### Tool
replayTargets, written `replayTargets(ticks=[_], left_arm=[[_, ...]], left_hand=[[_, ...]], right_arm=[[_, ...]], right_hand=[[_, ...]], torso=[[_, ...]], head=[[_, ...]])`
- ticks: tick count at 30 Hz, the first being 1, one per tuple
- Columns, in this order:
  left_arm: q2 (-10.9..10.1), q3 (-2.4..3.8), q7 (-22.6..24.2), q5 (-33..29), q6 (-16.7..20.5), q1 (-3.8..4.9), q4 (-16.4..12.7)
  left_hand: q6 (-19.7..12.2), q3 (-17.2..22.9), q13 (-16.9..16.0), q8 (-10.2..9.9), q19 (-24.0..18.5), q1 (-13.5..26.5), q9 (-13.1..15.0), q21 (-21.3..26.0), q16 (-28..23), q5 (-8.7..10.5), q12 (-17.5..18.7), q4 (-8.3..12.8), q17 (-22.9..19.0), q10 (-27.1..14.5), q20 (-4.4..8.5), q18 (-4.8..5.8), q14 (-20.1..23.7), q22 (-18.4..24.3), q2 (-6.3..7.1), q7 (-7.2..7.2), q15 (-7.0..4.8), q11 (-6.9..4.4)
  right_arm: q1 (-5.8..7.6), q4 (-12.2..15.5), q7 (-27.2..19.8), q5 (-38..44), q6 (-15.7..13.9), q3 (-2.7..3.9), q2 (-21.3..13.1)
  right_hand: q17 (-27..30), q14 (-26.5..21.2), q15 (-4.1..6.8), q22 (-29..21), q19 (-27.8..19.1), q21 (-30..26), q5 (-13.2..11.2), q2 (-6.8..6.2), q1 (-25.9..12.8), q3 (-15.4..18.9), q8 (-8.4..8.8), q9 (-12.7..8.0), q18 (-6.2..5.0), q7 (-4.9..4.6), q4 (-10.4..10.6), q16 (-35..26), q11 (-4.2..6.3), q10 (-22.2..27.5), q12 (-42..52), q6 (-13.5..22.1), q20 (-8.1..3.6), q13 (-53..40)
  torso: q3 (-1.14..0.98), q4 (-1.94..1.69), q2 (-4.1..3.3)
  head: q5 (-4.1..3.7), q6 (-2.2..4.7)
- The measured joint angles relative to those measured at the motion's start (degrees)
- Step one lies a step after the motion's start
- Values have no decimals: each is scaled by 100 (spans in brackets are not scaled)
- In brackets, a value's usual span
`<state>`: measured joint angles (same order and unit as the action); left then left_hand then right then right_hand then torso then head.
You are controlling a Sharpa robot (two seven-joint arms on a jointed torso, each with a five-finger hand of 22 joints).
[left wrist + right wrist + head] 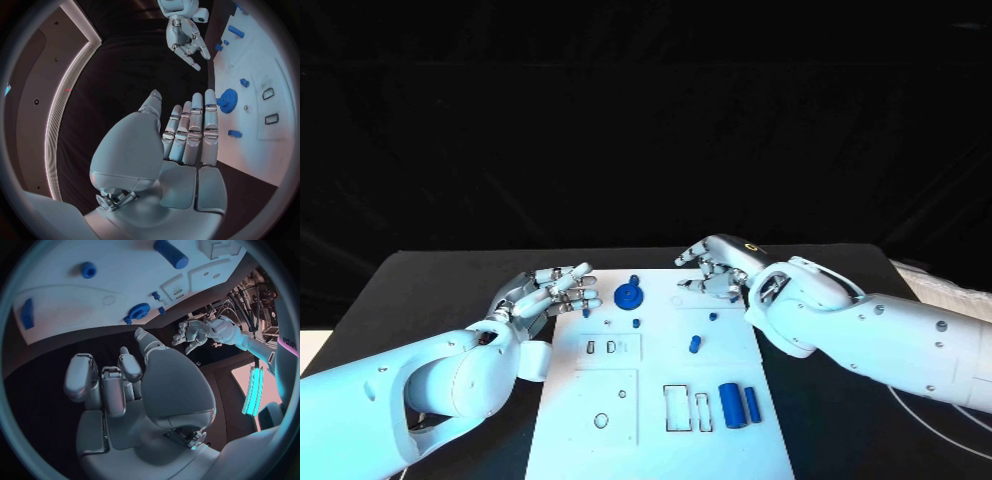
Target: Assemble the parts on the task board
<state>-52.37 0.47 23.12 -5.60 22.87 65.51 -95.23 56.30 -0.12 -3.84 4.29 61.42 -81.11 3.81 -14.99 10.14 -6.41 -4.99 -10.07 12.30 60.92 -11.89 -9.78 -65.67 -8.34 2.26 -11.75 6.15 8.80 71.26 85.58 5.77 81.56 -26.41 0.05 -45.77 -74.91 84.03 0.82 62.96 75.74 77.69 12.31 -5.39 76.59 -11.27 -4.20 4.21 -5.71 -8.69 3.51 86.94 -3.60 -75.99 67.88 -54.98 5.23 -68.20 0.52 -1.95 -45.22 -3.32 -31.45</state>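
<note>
Two silver hands, left (548, 291) and right (714, 268), are hovering empty, fingers apart, flanking the round blue gear (629, 296) on the white task board (574, 440); judged step: approaching, next needing a grasp.

Head camera looks down on the task board (661, 400); both wrist cameras share it from behind their hands.

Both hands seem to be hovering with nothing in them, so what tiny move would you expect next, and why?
Probably the right hand reaches toward the small blue part near the right edge of the white task board. That hand is open and empty, and this part lies just beside its fingertips.
</note>
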Motion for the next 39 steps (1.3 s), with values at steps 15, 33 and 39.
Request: replayTargets(ticks=[15, 33, 39], left_arm=[[46, 0, 0, -1, -37, 0, -3], [69, -1, 0, -2, -55, -3, 3], [72, -1, 0, -2, -58, -3, 3]], left_hand=[[0, 0, 0, 0, 0, -22, 0, 0, 0, 0, 0, 0, 4, 0, 0, -1, 0, 0, -22, 0, 0, 0], [0, 0, 0, 0, 0, -22, 0, 0, 0, 0, 0, -1, 4, 0, 0, 0, 0, -1, -22, 0, 0, 0], [0, 0, 0, 0, 0, -22, 0, 0, 0, 0, 0, 0, 3, 0, 0, 0, 0, -1, -22, 0, 0, 0]], right_arm=[[45, -422, -1249, -1106, 385, -3, -742], [-203, -890, -1359, -697, 497, -6, -588], [-229, -1004, -1359, -604, 553, -6, -484]], right_hand=[[1, 0, 0, 61, 20, 23, 0, -58, 102, 15, 0, -1, 0, 0, -119, 37, 0, 1, 0, 0, 21, 1], [-3, 0, 0, 54, 20, 22, 0, -58, 102, 35, 0, -2, 0, -20, -139, 36, 0, 1, 0, -20, 21, 3], [-3, 0, 0, 43, 19, 22, 0, -58, 102, 35, 0, -2, 0, -20, -139, 36, 0, 1, 0, -20, 21, 3]], torso=[[-76, 133, 46], [-62, 120, 46], [-62, 119, 46]], head=[[3, -11], [-7, -51], [-2, -65]])
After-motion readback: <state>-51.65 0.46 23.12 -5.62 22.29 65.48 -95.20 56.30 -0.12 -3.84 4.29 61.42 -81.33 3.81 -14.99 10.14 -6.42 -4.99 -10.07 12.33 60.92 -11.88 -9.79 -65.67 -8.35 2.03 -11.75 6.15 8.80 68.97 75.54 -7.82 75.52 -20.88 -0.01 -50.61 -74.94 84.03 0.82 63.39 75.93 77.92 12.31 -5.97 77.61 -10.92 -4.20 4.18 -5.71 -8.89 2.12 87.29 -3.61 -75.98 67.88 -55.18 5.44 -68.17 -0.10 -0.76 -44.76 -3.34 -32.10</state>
